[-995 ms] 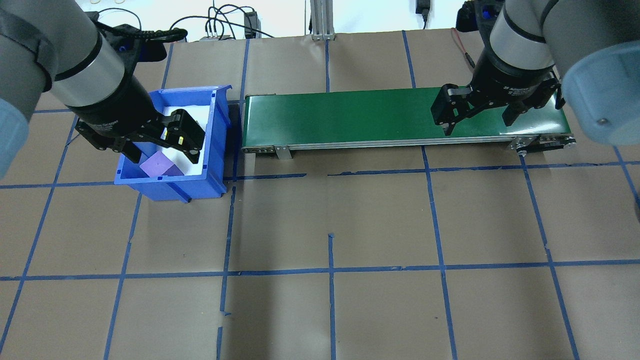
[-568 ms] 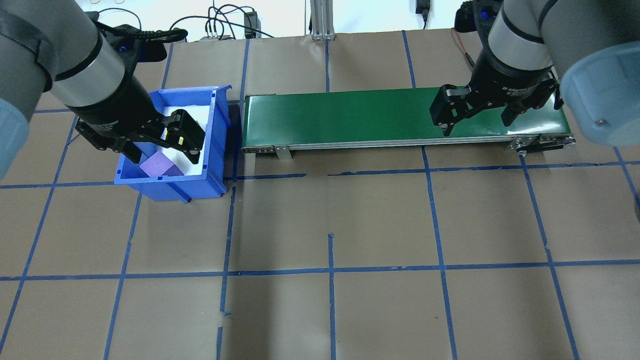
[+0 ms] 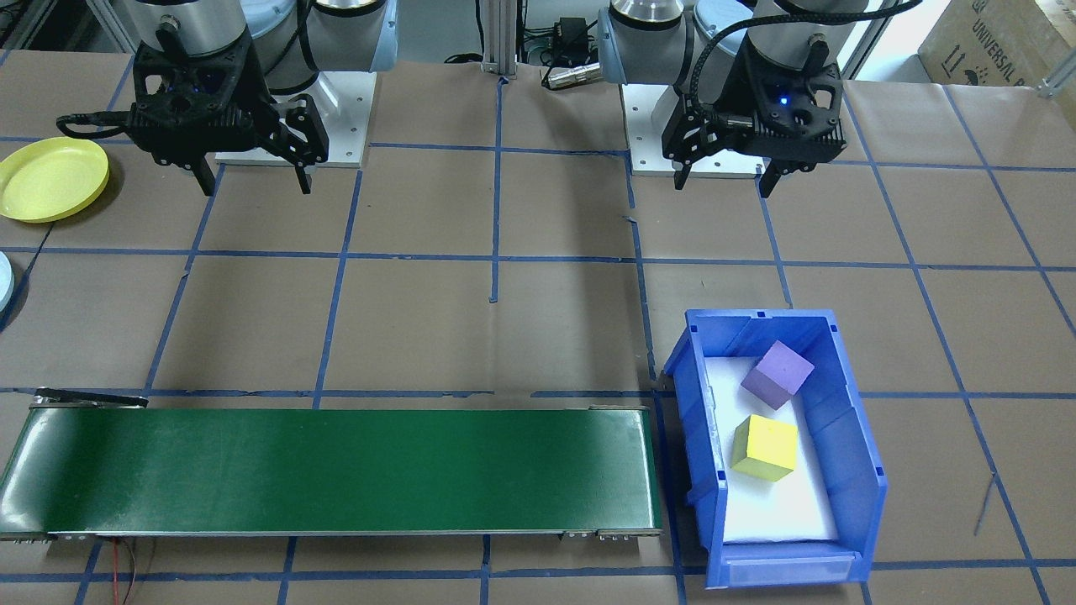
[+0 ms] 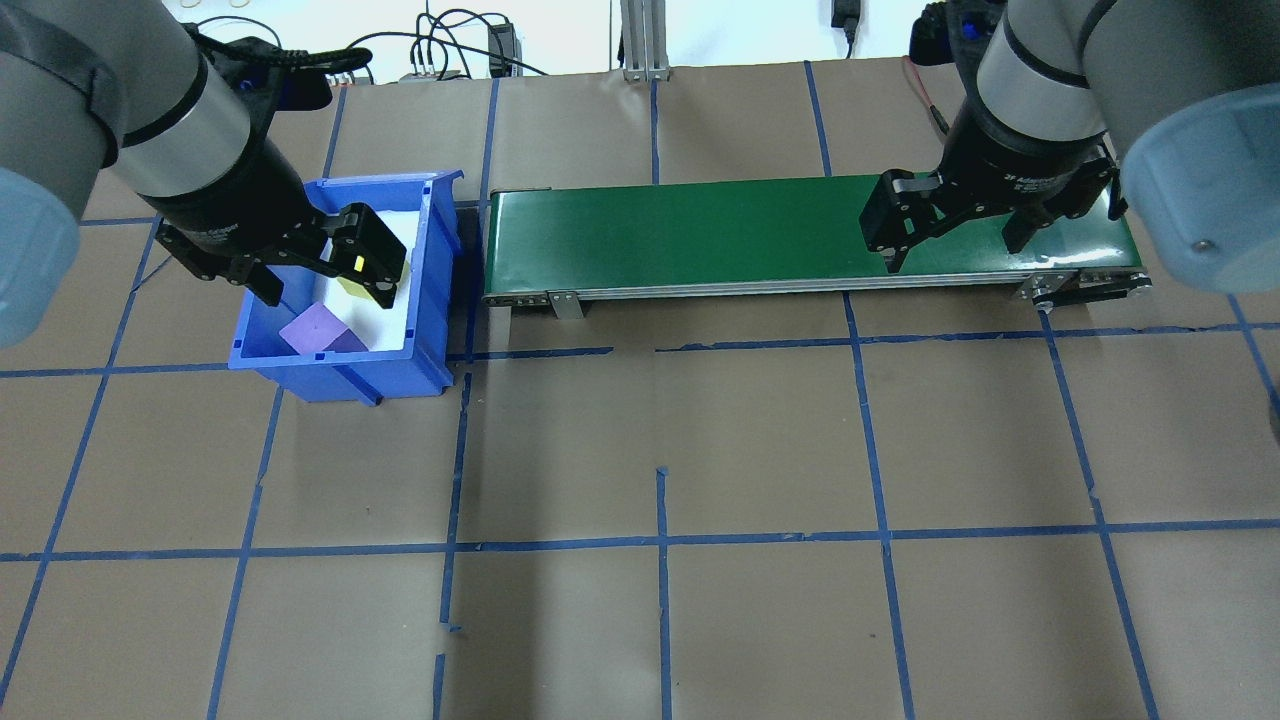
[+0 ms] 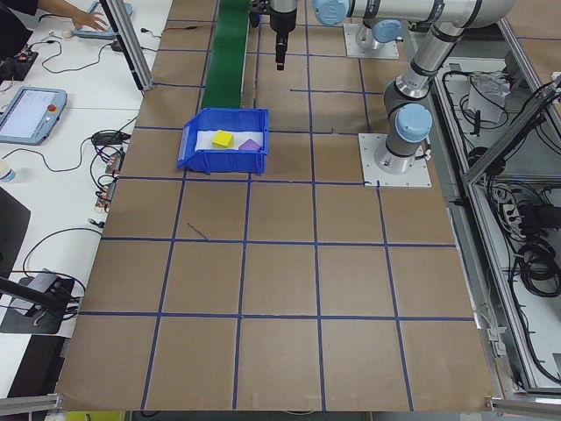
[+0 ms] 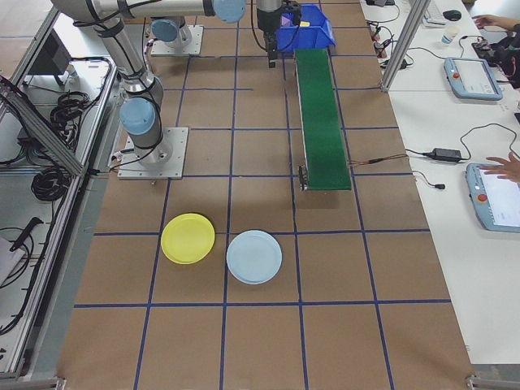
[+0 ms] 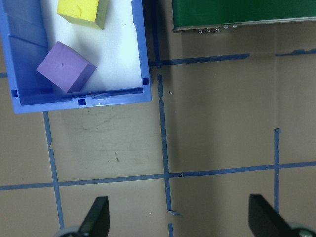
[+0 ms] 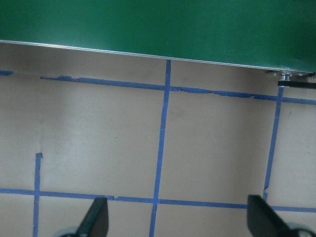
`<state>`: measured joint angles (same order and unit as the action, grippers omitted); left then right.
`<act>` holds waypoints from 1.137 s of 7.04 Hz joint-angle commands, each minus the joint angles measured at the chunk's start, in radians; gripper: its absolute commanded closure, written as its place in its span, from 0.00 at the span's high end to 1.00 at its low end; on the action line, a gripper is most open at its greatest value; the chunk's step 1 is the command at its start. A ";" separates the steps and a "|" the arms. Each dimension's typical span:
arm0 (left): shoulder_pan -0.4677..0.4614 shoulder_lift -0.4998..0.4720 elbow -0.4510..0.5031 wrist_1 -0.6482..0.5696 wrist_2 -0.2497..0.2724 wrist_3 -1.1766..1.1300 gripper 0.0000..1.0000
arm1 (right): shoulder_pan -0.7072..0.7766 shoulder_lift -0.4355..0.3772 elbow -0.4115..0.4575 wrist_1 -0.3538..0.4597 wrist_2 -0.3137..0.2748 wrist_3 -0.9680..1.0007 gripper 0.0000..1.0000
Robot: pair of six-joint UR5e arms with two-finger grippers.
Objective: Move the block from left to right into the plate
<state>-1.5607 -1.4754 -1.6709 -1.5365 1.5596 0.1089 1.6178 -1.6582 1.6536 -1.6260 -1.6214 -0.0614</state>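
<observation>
The yellow block (image 3: 764, 448) lies in the blue bin (image 3: 862, 470), on its white floor, just beside the purple block (image 3: 777, 374) and not touching it — neither one is held. The left gripper (image 3: 725, 177) has its jaws wide apart and empty; in the overhead view it hangs above the bin, and the left wrist view shows both blocks below with the two fingertips (image 7: 96, 216) far from each other. The right gripper (image 3: 253, 176) also has its jaws apart and holds nothing; in the overhead view it hangs above the right end of the green conveyor (image 4: 700, 235). The conveyor stands on the table (image 4: 660, 450) just beside the bin, end to end with it. The yellow plate (image 3: 52, 178) sits on the table at the robot's right — well apart from the bin, beyond the far end of the conveyor. A light blue plate (image 6: 253, 256) lies just beside it. The table is brown, with a grid of blue tape lines.
</observation>
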 commanded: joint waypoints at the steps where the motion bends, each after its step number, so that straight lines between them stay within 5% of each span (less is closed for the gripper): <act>1: 0.013 -0.071 0.003 0.091 0.007 0.093 1.00 | 0.007 0.000 0.000 0.001 0.000 -0.001 1.00; 4: 0.143 -0.173 0.000 0.145 0.005 0.361 1.00 | 0.007 0.000 0.000 0.002 0.000 -0.001 1.00; 8: 0.149 -0.399 0.022 0.414 -0.003 0.452 1.00 | 0.007 -0.002 0.000 0.003 -0.002 -0.001 1.00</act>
<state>-1.4122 -1.8081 -1.6527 -1.2311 1.5574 0.5094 1.6227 -1.6591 1.6539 -1.6227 -1.6254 -0.0624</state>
